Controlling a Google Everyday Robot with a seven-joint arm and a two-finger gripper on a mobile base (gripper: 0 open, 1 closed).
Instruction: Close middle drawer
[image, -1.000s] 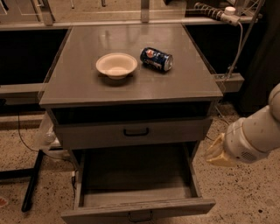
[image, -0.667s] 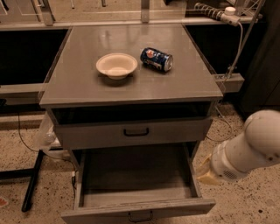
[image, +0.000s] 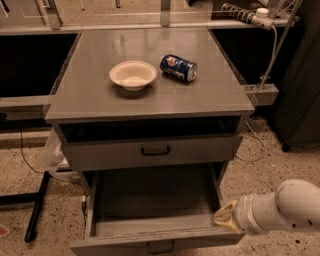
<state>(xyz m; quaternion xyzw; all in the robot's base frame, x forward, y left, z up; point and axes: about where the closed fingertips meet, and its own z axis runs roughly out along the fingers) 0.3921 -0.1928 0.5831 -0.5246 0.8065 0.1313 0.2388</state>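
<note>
The middle drawer (image: 150, 200) is pulled far out of the grey cabinet, showing a plain, empty grey tray. Its low front panel (image: 115, 245) with a small black bar handle (image: 160, 247) sits at the bottom edge of the view. My gripper (image: 223, 218), a yellowish tip on a white arm (image: 285, 205), comes in from the lower right. It sits at the drawer's right front corner, just over the right side wall; I cannot tell if it touches.
The taller-fronted top drawer (image: 200, 150) with a bigger black handle (image: 155, 150) stands slightly out above. A white bowl (image: 132, 74) and a blue can (image: 178, 67) on its side lie on the cabinet top (image: 90, 95). Cables and a black stand leg (image: 37, 205) are at the left on the floor.
My arm has moved down and to the left, from beside the cabinet's right side to the open drawer's right front corner. The drawers have not moved.
</note>
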